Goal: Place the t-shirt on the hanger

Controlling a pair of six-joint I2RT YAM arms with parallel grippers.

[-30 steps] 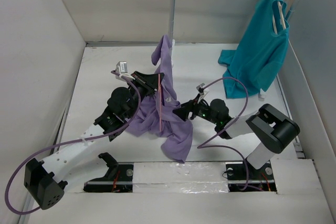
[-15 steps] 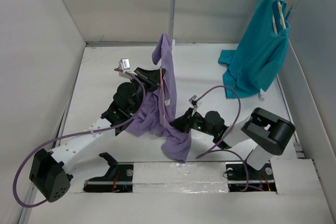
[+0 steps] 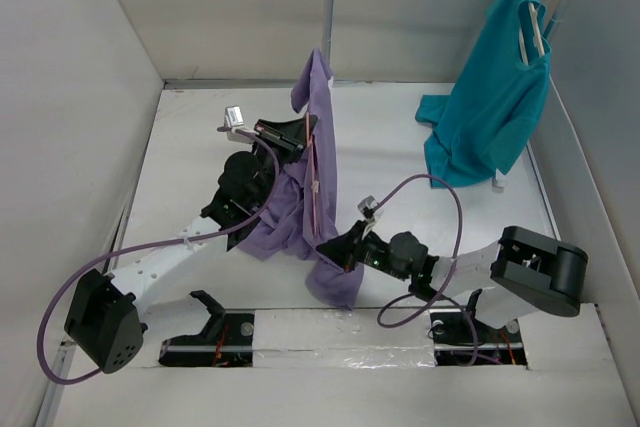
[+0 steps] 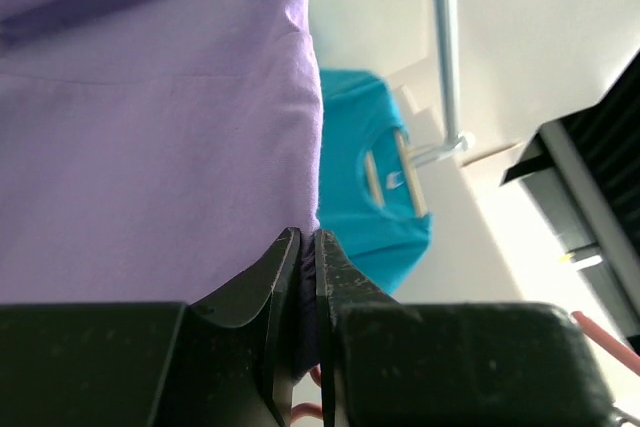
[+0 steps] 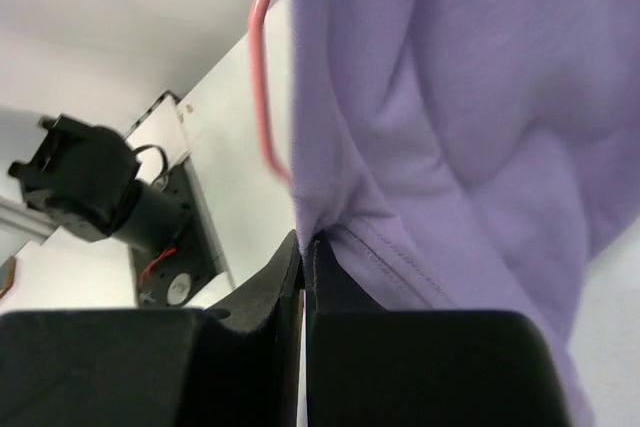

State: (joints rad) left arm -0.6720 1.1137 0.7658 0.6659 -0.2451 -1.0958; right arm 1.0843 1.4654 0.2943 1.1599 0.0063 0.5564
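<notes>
The left pincer (image 3: 298, 133) is clamped on the upper part of the t-shirt (image 3: 285, 222), which drapes below it to the tabletop (image 3: 190, 147). The hanger (image 3: 313, 182) runs down the fabric between both pincers. The right pincer (image 3: 330, 250) pinches the t-shirt lower down.

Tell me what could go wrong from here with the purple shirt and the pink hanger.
The right gripper pinches only a thin fold of the t-shirt; a hard pull may free it. The left gripper clamps fabric close to the hanger, so the wire could twist or drop. The shirt's top sits near the rack pole and might snag.
</notes>
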